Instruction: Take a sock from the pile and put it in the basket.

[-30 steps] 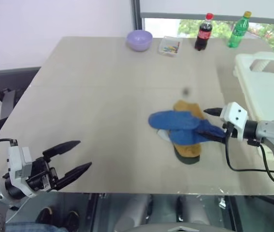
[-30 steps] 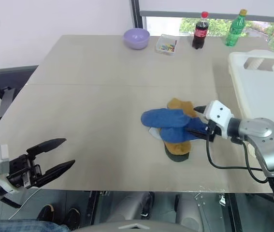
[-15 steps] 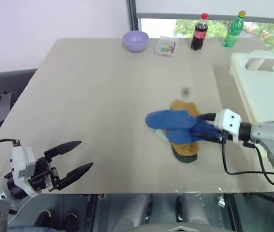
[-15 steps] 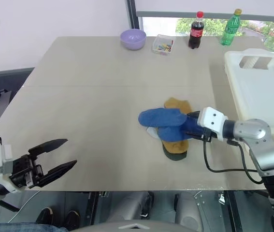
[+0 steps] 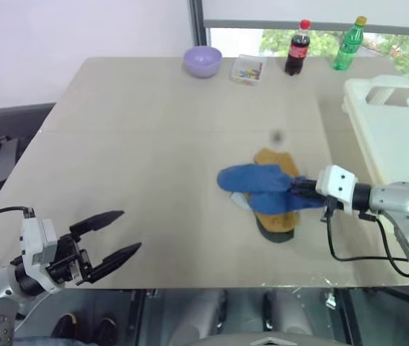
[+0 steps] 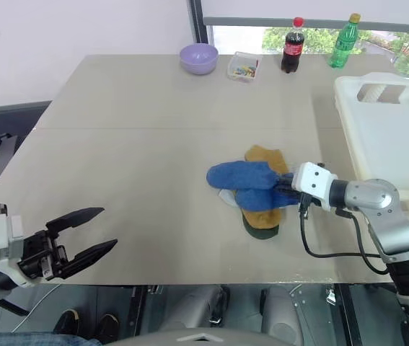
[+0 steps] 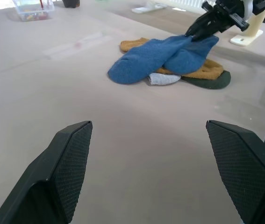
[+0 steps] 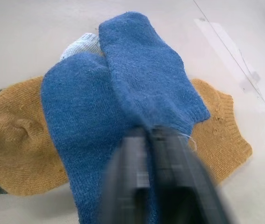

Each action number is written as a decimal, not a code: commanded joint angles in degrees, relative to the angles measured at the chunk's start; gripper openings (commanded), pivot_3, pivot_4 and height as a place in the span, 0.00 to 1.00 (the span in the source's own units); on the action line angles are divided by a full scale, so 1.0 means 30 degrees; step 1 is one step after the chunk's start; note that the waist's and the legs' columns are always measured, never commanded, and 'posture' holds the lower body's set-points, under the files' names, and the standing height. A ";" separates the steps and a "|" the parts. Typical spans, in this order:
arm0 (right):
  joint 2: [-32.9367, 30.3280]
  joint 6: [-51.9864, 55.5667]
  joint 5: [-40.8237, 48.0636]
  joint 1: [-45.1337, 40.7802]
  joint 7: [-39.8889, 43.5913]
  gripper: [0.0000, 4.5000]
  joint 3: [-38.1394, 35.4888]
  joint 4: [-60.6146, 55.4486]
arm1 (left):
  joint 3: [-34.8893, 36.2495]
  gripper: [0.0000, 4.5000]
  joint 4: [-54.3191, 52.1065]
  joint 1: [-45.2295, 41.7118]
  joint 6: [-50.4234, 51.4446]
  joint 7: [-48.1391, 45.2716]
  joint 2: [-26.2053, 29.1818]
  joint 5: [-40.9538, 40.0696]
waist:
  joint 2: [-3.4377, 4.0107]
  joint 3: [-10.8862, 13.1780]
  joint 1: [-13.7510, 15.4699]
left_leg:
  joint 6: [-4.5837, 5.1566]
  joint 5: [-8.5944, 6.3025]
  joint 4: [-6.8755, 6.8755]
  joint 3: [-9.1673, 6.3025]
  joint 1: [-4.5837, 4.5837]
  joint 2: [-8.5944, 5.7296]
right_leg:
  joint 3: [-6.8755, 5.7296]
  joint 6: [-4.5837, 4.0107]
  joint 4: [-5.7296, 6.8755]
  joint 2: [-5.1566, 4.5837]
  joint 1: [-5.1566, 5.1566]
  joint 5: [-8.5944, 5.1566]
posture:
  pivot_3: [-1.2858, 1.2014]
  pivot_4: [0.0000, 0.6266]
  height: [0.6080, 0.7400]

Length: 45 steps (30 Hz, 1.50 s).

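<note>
So we've got the pile (image 5: pixel 265 197) sitting mid-table (image 5: pixel 154 144), blue socks (image 8: pixel 123 107) lying on top of the mustard ones. Our right gripper (image 5: pixel 299 189) is at the pile's right edge with its fingers pinched tight together on the edge of a blue sock. The basket (image 5: pixel 399 133) is off to the right, well apart from the pile. Our left gripper (image 5: pixel 114 236) hovers near the table's front left edge, fingers spread wide, holding nothing.
</note>
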 commanded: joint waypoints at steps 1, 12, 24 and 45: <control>0.0133 0.0107 0.0403 -0.0391 -0.0116 0.02 -0.0501 -0.0424 | 0.0136 0.93 -0.0526 0.0141 0.0002 0.0089 -0.0091 -0.0080 | 0.0000 0.0000 0.0000 | 0.0000 0.0000 0.0000 0.0000 0.0000 0.0000 | -0.0001 0.0000 0.0001 0.0000 0.0000 0.0000 | 0.52 0.24 1.00; 0.2032 0.2412 0.1663 -0.1990 -0.0244 0.02 0.0494 -0.2192 | -0.0010 0.93 -0.0237 0.0127 -0.0147 -0.0025 -0.0190 0.0192 | 0.0002 0.0001 -0.0038 | -0.0018 0.0011 0.0003 0.0005 0.0004 0.0006 | 0.0019 -0.0003 0.0042 0.0006 -0.0028 0.0000 | 0.52 0.24 1.00; 0.7396 -0.1115 0.0115 -0.7455 0.2433 0.02 0.6194 0.1315 | 0.0151 0.93 0.0898 -0.1665 0.0192 -0.0554 -0.0307 -0.1102 | -0.0006 -0.0003 -0.0119 | -0.0031 0.0046 0.0004 0.0020 0.0003 0.0019 | 0.0042 -0.0041 0.0084 0.0049 -0.0066 0.0024 | 0.52 0.24 1.00; 0.7675 -0.3830 -0.2642 -0.7733 0.3055 0.02 0.8035 0.3451 | 0.1218 0.93 0.0729 -0.0837 -0.0239 -0.0061 -0.1273 -0.1335 | -0.0056 -0.0033 -0.0556 | -0.0221 0.0123 -0.0013 0.0090 0.0005 0.0265 | 0.0137 -0.0252 0.0143 0.0302 -0.0179 0.0157 | 0.52 0.24 1.00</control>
